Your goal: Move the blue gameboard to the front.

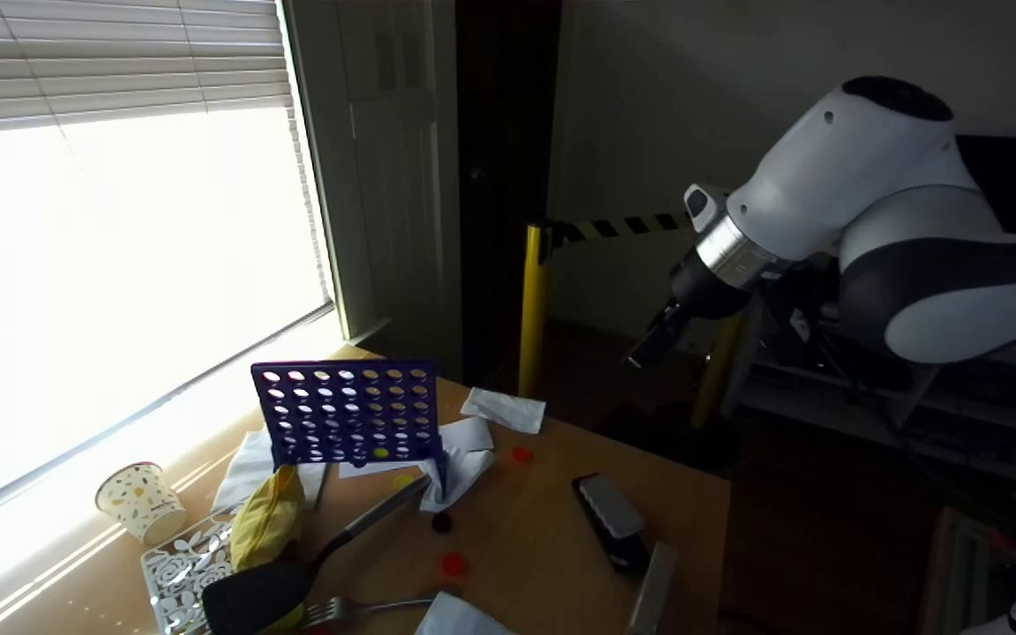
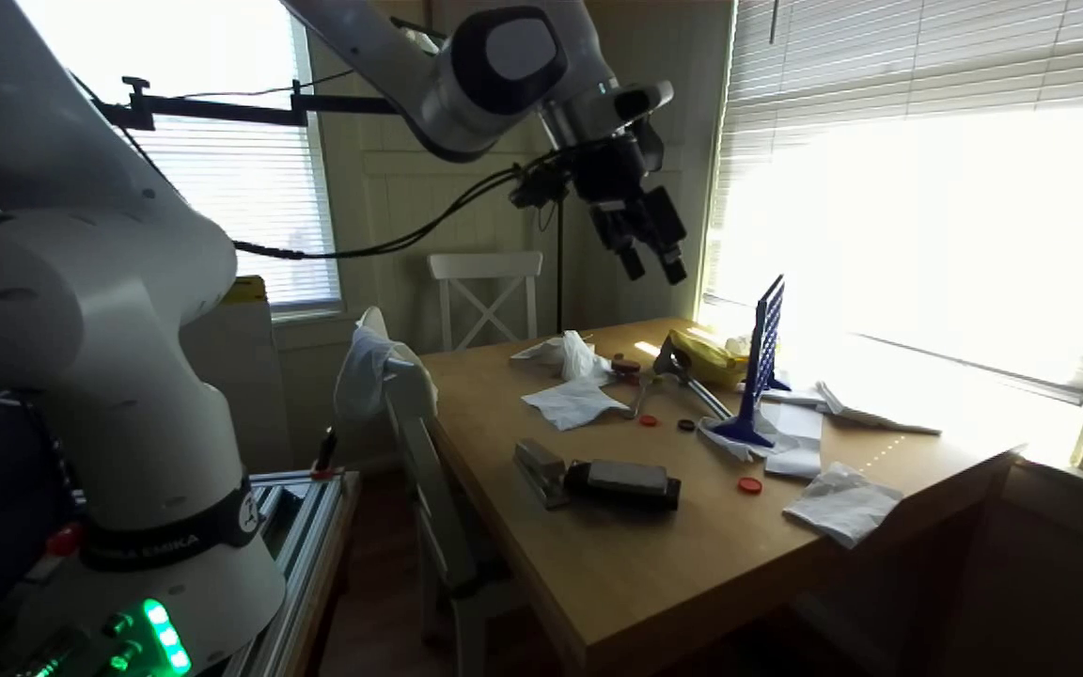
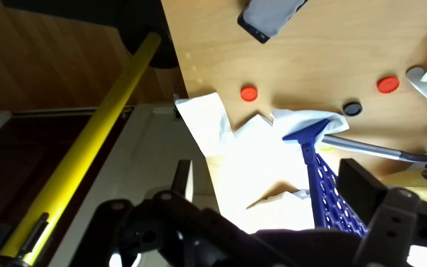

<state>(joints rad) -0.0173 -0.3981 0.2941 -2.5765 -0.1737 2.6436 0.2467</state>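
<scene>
The blue gameboard [image 1: 360, 401] stands upright on the table near the window, with a foot resting on crumpled white paper. It is seen nearly edge-on in an exterior view [image 2: 760, 362]. In the wrist view the blue gameboard [image 3: 313, 185] shows from above, partly hidden by the gripper. My gripper [image 2: 654, 270] is in the air, above and apart from the board. It also shows in an exterior view [image 1: 638, 357] as a dark shape. In the wrist view the gripper's fingers [image 3: 271, 181] are wide apart, with nothing held.
A black spatula [image 1: 270, 595], a yellow pouch [image 1: 265, 520] and a paper cup [image 1: 142, 504] lie near the board. A black-and-grey block [image 2: 626, 480], white papers [image 2: 844, 503], red discs [image 3: 249, 94] and a fork [image 1: 340, 608] are on the table. A chair [image 2: 429, 489] stands at the table's edge.
</scene>
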